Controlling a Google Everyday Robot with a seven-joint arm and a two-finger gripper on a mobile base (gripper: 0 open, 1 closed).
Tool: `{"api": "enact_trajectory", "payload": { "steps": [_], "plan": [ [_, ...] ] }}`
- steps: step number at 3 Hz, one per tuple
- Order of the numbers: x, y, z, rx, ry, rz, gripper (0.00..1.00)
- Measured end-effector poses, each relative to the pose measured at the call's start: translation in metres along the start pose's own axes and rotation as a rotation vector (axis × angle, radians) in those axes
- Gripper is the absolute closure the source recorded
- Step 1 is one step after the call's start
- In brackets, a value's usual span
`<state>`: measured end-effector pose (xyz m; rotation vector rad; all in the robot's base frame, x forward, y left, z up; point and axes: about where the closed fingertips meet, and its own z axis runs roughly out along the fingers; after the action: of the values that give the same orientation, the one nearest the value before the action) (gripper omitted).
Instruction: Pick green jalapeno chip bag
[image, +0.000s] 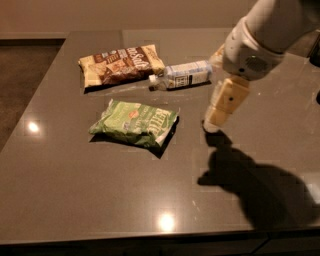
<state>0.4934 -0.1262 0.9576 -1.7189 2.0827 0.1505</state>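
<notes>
The green jalapeno chip bag (135, 122) lies flat on the dark grey table (75, 190), left of centre, with white lettering and a small orange mark. My gripper (216, 120) hangs down from the white arm at the upper right. It is to the right of the bag, a short gap away, well above the table and holding nothing.
A brown-and-tan snack bag (120, 65) lies behind the green bag. A clear bottle with a white label (182, 75) lies on its side next to it, just behind my gripper. The arm's shadow falls on the table at the lower right.
</notes>
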Motion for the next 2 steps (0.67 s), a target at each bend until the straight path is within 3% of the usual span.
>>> {"api": "enact_trajectory", "payload": {
  "steps": [1, 2],
  "plan": [
    [-0.041, 0.002, 0.031, -0.041, -0.064, -0.001, 0.00],
    [-0.074, 0.011, 0.068, -0.069, -0.061, -0.011, 0.00]
  ]
}}
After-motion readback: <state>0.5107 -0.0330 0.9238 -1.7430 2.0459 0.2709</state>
